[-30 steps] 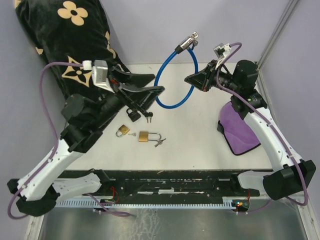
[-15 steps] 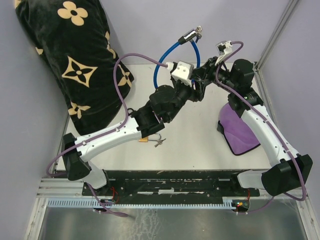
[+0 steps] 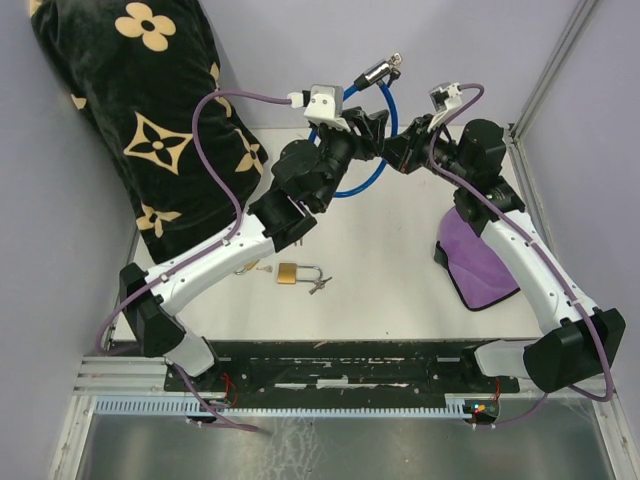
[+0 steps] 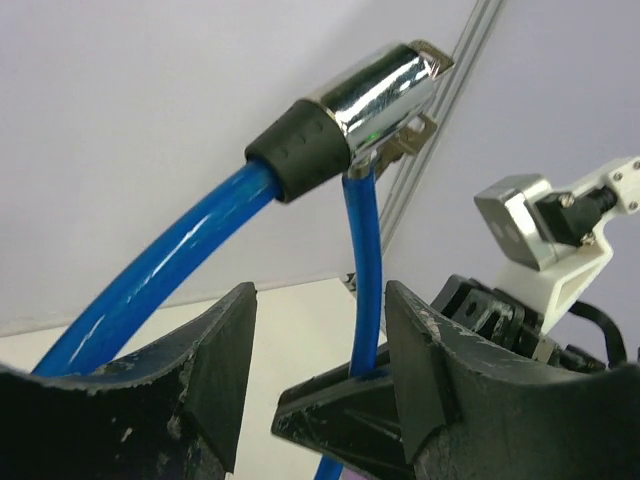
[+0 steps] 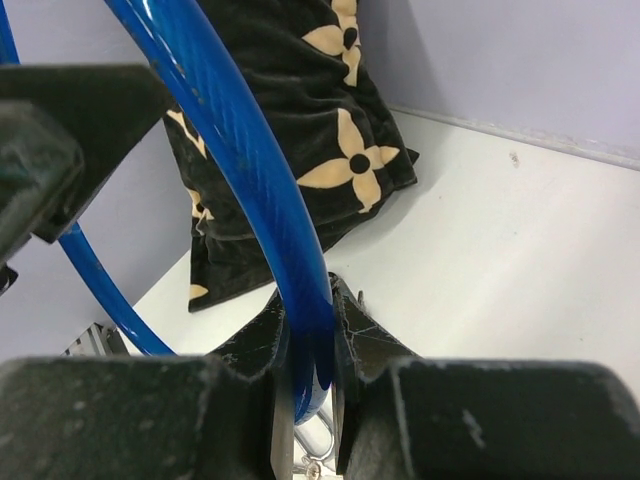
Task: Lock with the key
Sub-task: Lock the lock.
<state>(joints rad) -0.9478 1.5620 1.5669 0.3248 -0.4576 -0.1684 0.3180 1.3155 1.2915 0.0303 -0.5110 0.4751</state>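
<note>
We read no text, label, brand or number in any view; the black cloth [image 3: 130, 80] at ten o'clock bears only tan flower motifs.

Lilac walls [image 3: 300, 60] — white table [image 3: 400, 265] — even light.

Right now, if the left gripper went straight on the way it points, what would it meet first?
Probably the blue cable just ahead of the left gripper, then the lock head; depth is unclear.
</note>
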